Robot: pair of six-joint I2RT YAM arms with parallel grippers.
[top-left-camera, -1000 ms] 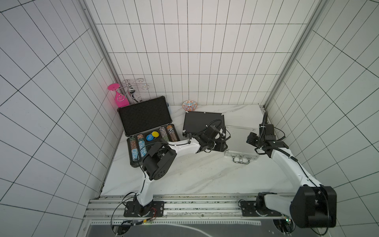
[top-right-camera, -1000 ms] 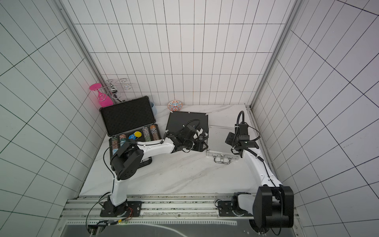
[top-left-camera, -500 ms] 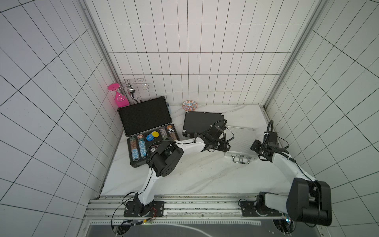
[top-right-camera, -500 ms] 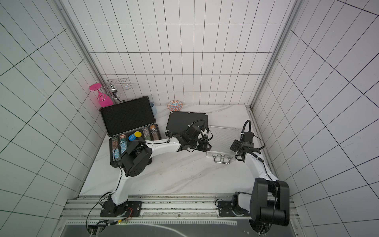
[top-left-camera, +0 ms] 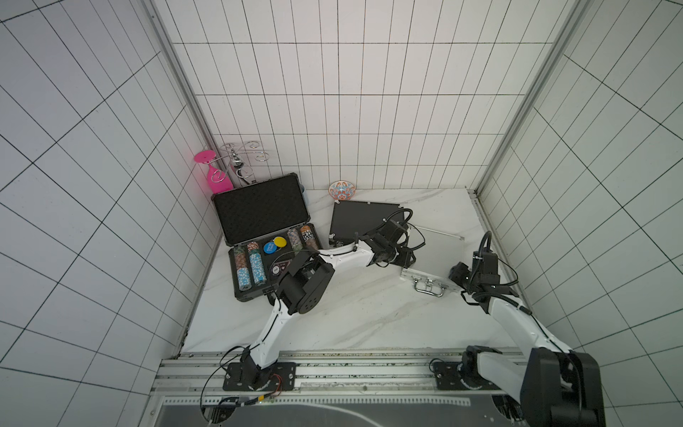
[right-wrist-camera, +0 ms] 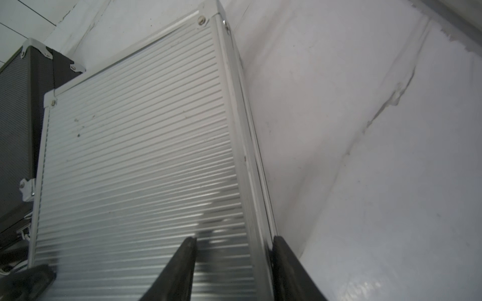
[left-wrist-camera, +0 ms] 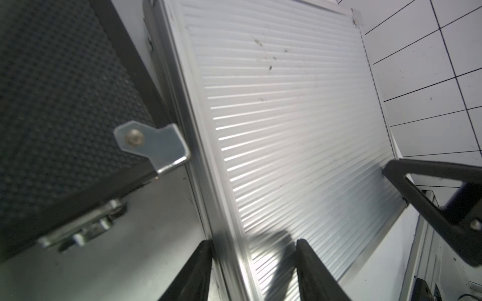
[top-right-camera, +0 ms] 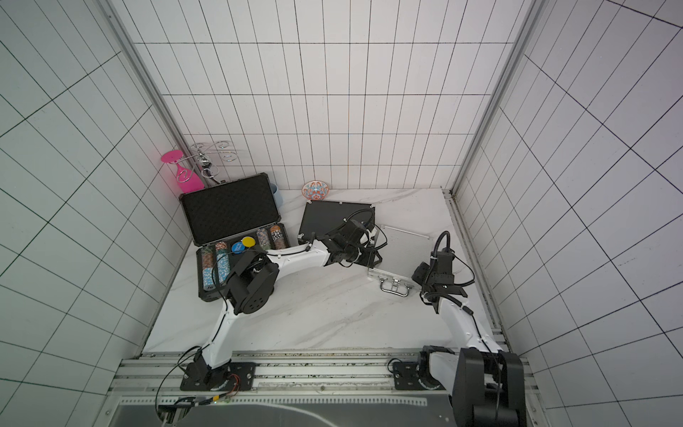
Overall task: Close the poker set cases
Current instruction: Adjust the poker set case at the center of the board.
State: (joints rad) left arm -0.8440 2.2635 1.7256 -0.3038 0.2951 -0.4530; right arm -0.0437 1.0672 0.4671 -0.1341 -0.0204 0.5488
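Evidently closing the silver case (top-left-camera: 432,255) is the step in hand: it lies flat toward the table's (top-left-camera: 351,314) right edge, lid down. Both the left gripper (left-wrist-camera: 253,242) and right gripper (right-wrist-camera: 234,238) straddle its side rims, jaws parted, clamped on nothing. The medium black case (top-left-camera: 358,218) by the back edge looks shut. Next, likely: the large black case (top-left-camera: 258,210), gaping at the back left corner, needs its lid tipped forward. A second ago the right gripper sat further back along the silver rim.

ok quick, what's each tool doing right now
left tool: open, astride one side edge of the silver case, no grip seen.
right tool: open, astride its opposite edge, no grip seen.
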